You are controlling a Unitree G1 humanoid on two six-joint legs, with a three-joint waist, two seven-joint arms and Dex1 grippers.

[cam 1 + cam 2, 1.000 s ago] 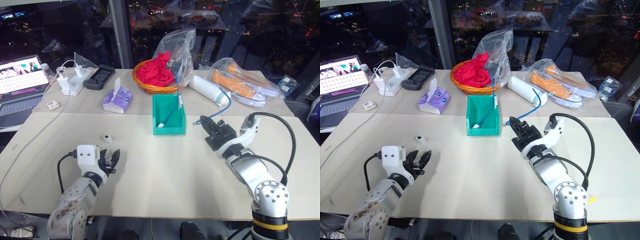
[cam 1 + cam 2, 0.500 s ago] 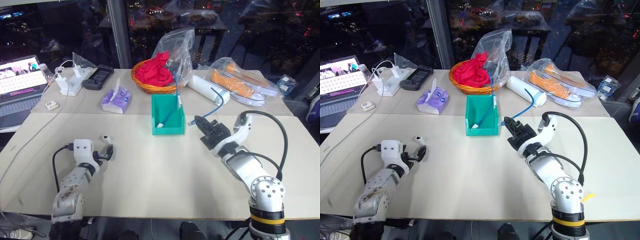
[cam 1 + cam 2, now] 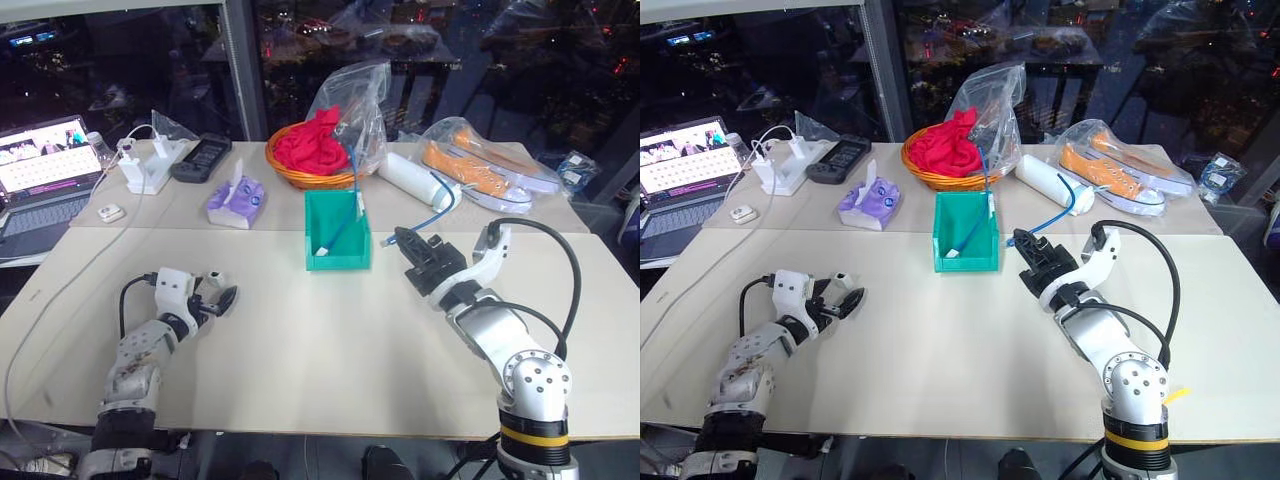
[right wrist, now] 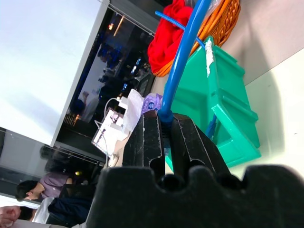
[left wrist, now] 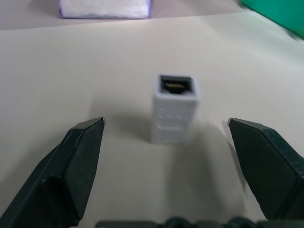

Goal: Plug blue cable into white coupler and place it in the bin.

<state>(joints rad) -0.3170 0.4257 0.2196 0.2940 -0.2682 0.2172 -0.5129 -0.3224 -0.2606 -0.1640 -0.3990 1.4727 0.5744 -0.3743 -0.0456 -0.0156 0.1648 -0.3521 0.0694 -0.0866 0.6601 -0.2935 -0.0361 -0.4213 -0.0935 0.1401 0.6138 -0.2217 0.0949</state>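
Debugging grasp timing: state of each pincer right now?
Left pincer: open, fingers either side of the white coupler, not touching it.
Right pincer: shut on the blue cable.

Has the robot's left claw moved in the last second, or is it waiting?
Yes. The left gripper has moved forward to the white coupler, which sat well ahead of it before; its open fingers now flank the coupler.

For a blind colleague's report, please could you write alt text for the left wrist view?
A small white coupler stands upright on the beige table, its dark socket facing up, between the two black fingers of the open left gripper, which do not touch it. A corner of the teal bin shows behind.
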